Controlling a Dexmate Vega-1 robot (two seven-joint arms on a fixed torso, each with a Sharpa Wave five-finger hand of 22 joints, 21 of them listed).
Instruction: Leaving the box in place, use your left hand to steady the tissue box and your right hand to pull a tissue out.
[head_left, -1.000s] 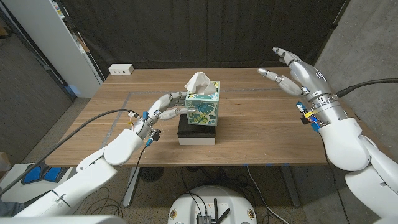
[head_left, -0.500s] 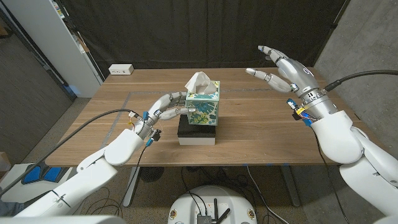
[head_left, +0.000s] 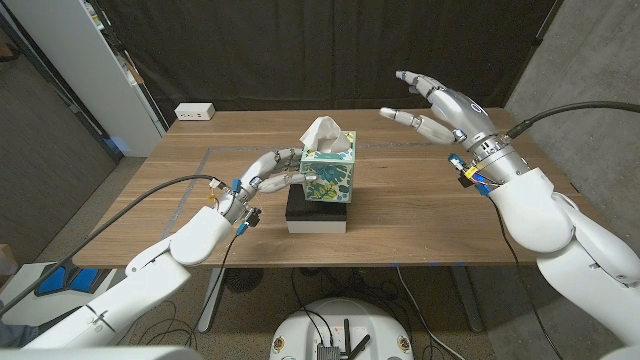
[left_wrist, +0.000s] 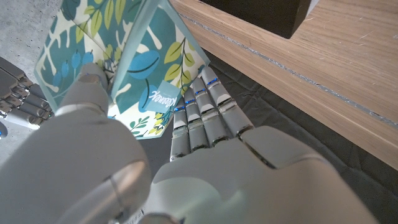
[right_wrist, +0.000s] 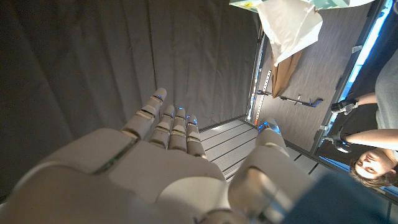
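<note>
Left hand (head_left: 268, 172) grips one tissue box (head_left: 327, 172); right hand (head_left: 440, 105) hovers spread.

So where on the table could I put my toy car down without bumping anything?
The table is bare wood between the tissue box and the raised right hand, and along the front edge. The far left, near the white power strip, is mostly bare too. It is crowded in the middle, where the left hand holds the box above its black block.

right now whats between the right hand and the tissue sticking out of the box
Nothing: in the head view the right hand hangs open in the air, and below the gap to the tissue lies only bare table.
</note>
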